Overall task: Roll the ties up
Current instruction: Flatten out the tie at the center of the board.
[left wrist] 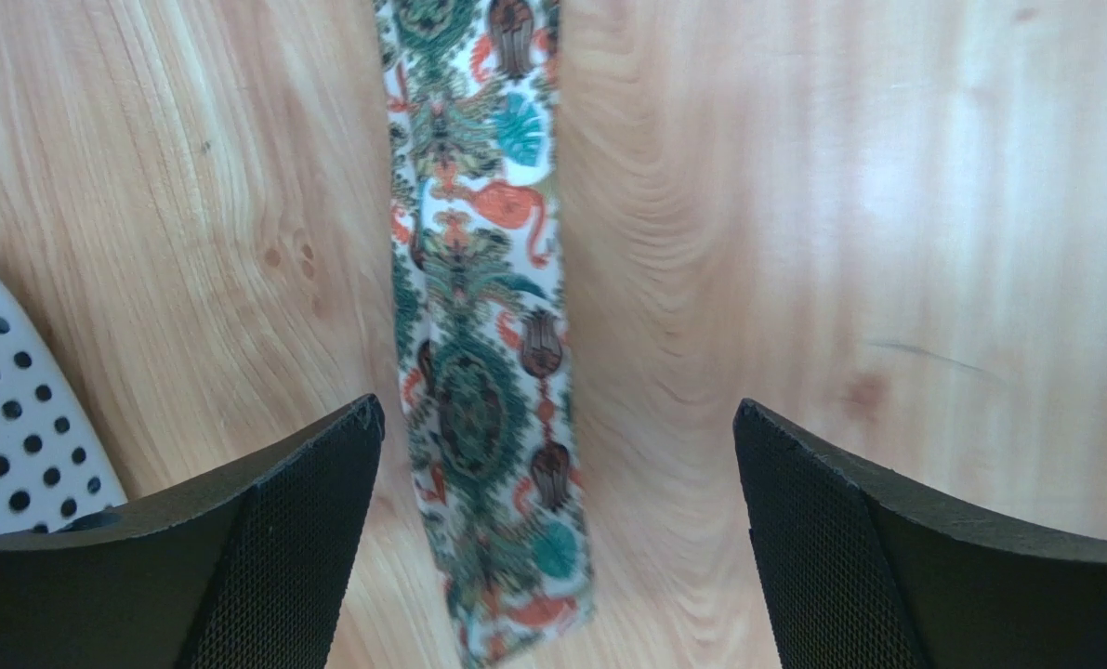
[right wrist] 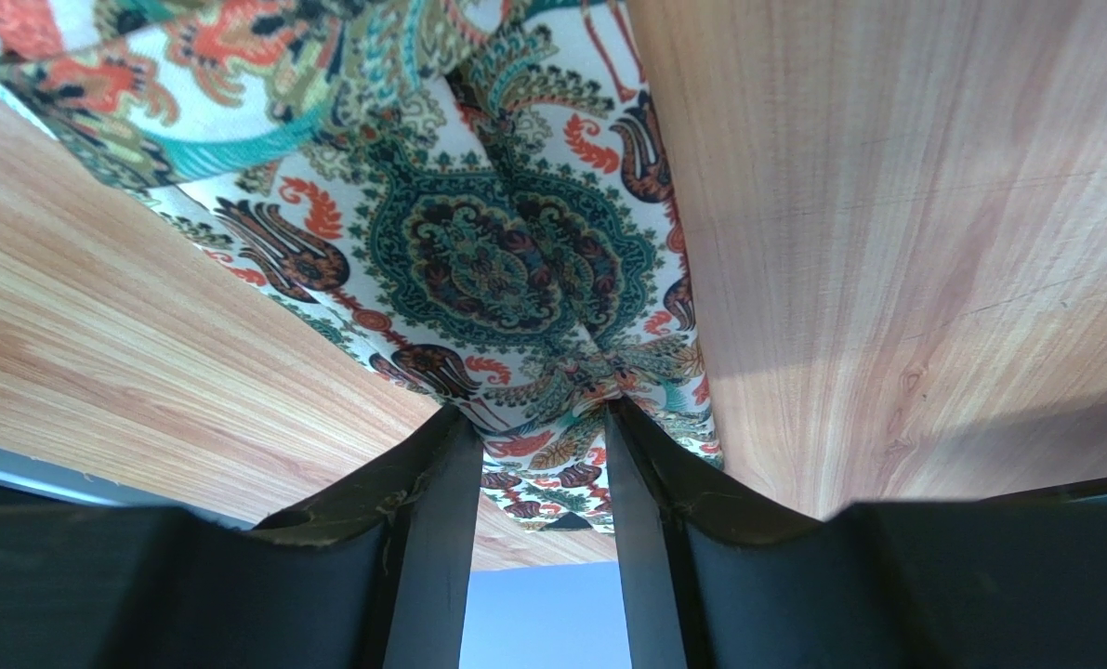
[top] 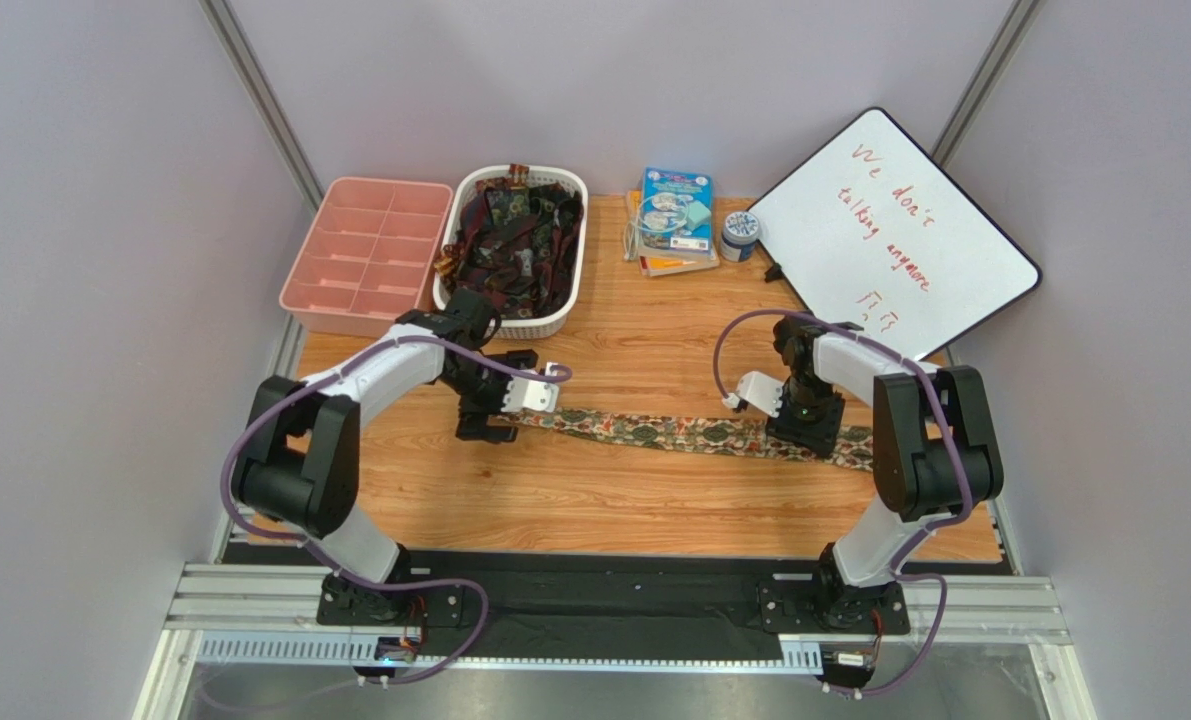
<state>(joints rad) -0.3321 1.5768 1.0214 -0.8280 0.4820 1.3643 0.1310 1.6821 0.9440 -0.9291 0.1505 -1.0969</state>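
A long patterned tie (top: 661, 432), olive-tan from above, lies flat across the wooden table between my two grippers. In the wrist views its print is teal, orange and white. My left gripper (top: 493, 417) is open and hovers over the tie's narrow end (left wrist: 482, 349), which lies between the spread fingers (left wrist: 559, 530), nearer the left one. My right gripper (top: 800, 428) is down on the tie's wider part. Its fingers (right wrist: 545, 418) are partly open, with the tie (right wrist: 489, 251) puckered between the tips. More dark ties (top: 514, 240) fill the white basket.
The white perforated basket (top: 559, 320) stands at the back left, close behind my left gripper, and shows in the left wrist view (left wrist: 0, 404). A pink divided tray (top: 364, 255) is to its left. Books (top: 673, 218), a tape roll (top: 738, 233) and a whiteboard (top: 894, 233) are at the back right.
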